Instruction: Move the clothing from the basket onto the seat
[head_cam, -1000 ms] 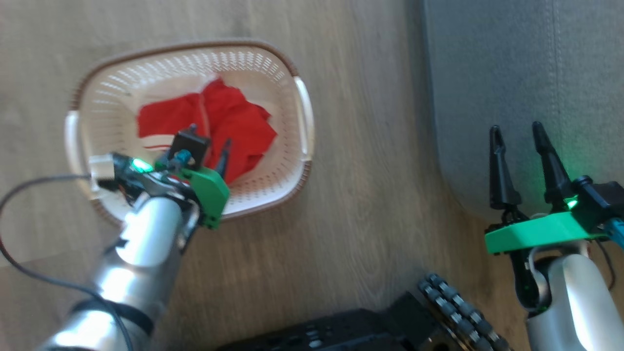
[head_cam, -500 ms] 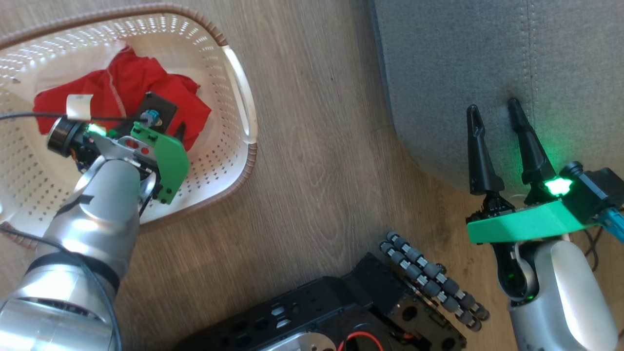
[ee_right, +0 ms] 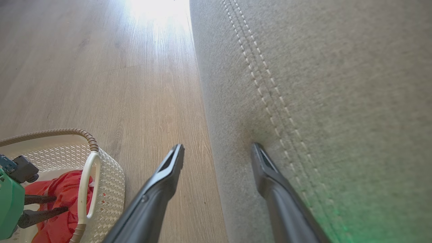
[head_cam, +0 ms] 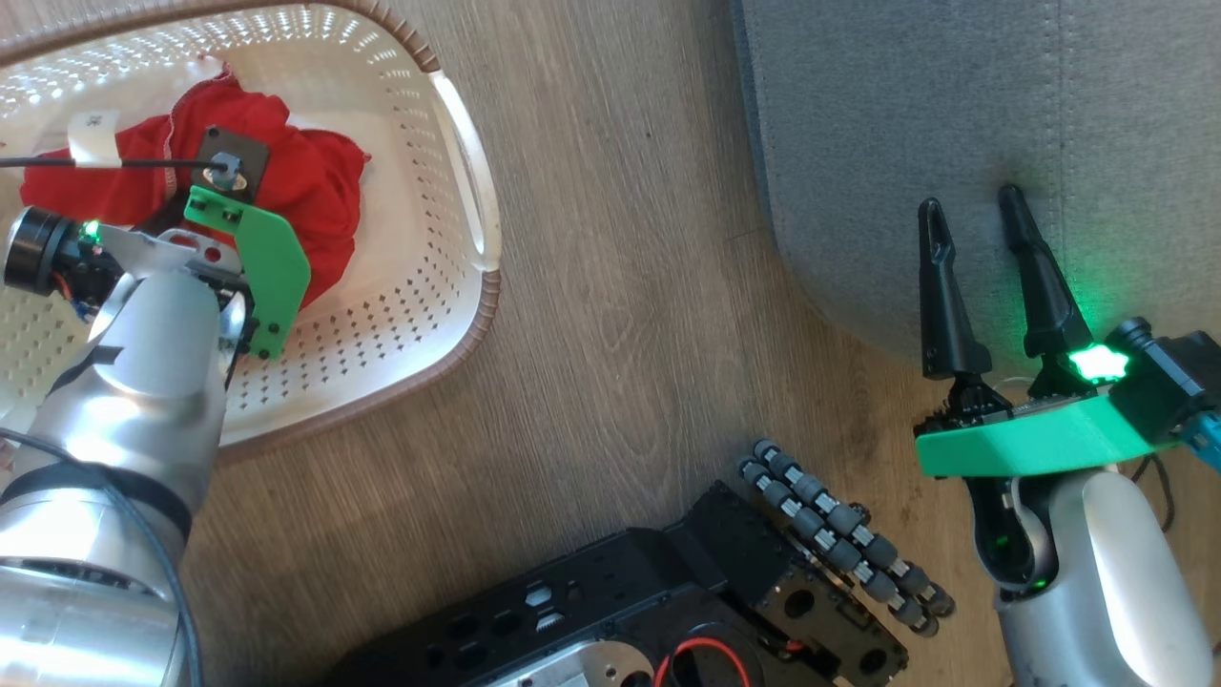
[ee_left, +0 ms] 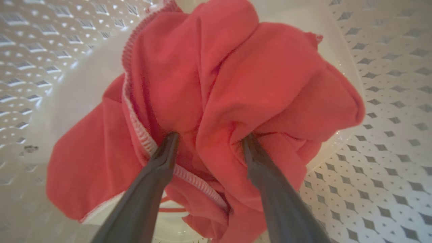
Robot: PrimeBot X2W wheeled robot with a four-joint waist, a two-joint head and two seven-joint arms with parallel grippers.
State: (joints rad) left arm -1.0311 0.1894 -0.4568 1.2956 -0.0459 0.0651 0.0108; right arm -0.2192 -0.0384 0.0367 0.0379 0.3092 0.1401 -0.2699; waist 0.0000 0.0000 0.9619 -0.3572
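**While the left fingers sit in the red pile: jaws apart, nothing pinched yet**

Since the soft bright red fabric clothing (ee_left: 270, 77) with white ribbed trim lies bunched inside the rounded cream perforated plastic basket (head_cam: 401, 305) with a brown braided rim, the whole move is ahead. Can't split the heap into separate garments from here.

Left gripper (ee_left: 211, 136): fingers spread, tips pushed into the folds, a thick ridge of cloth standing between them. Not clamped.

Right gripper (head_cam: 971, 200): fingers spread, holding nothing, at the rounded corner of the large grey woven-fabric seat (head_cam: 954, 95). One finger is over the cushion near the pale double seam, the other over the wooden plank floor (head_cam: 620, 286). Contact with the cushion: can't tell.

Handling, my read: light, limp, not fragile. It will drape and trail when lifted. A thin pinch may slip or take one layer only. Best hold looks like the ridge between the fingers, several layers deep, not the trim edge.

In the way:
- The basket wall and white side handle (head_cam: 467, 172) face the seat. Hanging cloth could snag the rim, so lift high first.
- Bare floor lies between basket and seat.
- The robot's black base with grey rollers (head_cam: 725, 563) sits beside that path.
- A thin black cable (head_cam: 38, 163) crosses the pile by the left wrist.
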